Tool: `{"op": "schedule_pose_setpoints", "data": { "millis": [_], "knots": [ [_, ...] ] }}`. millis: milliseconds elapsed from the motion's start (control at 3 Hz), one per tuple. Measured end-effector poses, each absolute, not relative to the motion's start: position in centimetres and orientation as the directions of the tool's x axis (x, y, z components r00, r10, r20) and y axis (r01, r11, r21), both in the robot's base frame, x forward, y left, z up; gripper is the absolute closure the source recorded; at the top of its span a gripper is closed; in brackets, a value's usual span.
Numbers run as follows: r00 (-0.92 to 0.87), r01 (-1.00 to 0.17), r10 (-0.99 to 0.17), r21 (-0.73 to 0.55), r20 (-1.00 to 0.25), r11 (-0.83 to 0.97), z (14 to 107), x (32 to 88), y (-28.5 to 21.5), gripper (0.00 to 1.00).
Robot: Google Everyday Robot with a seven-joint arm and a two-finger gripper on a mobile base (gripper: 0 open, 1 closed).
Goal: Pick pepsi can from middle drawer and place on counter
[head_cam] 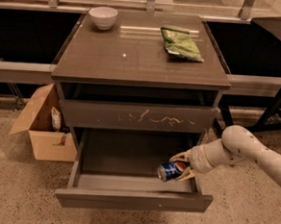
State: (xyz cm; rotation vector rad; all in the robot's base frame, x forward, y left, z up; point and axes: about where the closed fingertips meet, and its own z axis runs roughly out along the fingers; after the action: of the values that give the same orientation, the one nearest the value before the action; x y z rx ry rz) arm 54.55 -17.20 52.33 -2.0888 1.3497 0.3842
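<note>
The pepsi can (169,170) is blue with a silver end and lies on its side in my gripper (181,166), whose fingers are shut around it. The gripper holds it well above the floor of the open middle drawer (129,200), at the drawer's right side. My white arm (244,150) reaches in from the right. The counter (135,55) is the glossy grey-brown top of the cabinet, well above the can.
A white bowl (103,17) stands at the counter's back left and a green snack bag (180,42) lies at its back right. The scratched upper drawer front (138,116) is closed. An open cardboard box (45,126) sits on the floor to the left.
</note>
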Motion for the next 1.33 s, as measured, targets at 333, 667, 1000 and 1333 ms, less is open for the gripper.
{"op": "schedule_pose_setpoints", "data": {
  "millis": [333, 667, 1000, 1333],
  "knots": [
    [0.467, -0.879, -0.692, -0.376, -0.551, -0.294, 53.9, 55.0, -16.4, 1.00],
    [0.561, -0.817, -0.657, -0.468, -0.504, -0.338, 60.3, 56.2, -14.8, 1.00],
    [0.634, -0.754, -0.632, -0.538, -0.446, -0.376, 65.7, 57.1, -13.7, 1.00],
    [0.714, -0.665, -0.601, -0.617, -0.359, -0.422, 71.5, 56.8, -12.3, 1.00]
  ]
}}
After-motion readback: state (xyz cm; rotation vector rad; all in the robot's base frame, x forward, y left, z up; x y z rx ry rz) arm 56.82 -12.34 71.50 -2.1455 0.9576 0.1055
